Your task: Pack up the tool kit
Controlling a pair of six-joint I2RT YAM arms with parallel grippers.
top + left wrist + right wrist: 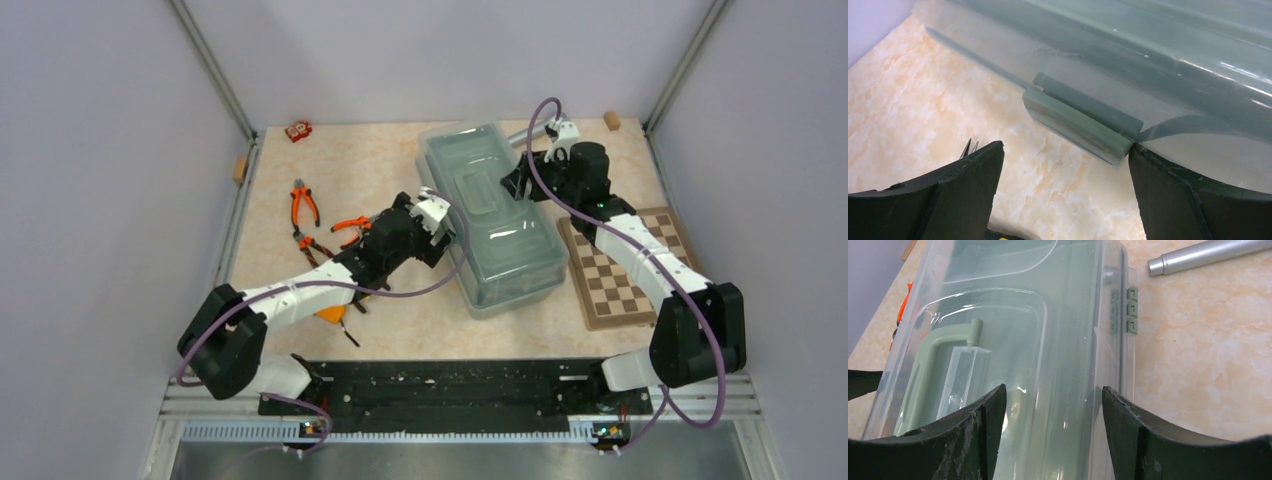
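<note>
The sage-green tool kit box (490, 215) lies closed in mid table under its translucent lid (1013, 315). At its left side my left gripper (440, 225) (1065, 146) stands open at the green front latch (1075, 122), and the right fingertip (1148, 170) touches the latch's end. My right gripper (520, 180) (1053, 388) is closed on the lid's hinge-side edge near the green hinges (1132, 310). Orange-handled pliers (303, 203) lie on the table left of the box, with more pliers (350, 225) beside the left arm.
A brown-and-cream chessboard (625, 265) lies right of the box, under the right arm. A grey metal cylinder (1205, 255) rests behind the box. A small red item (298, 130) sits at the back left, and an orange-yellow tool (330, 313) lies under the left arm.
</note>
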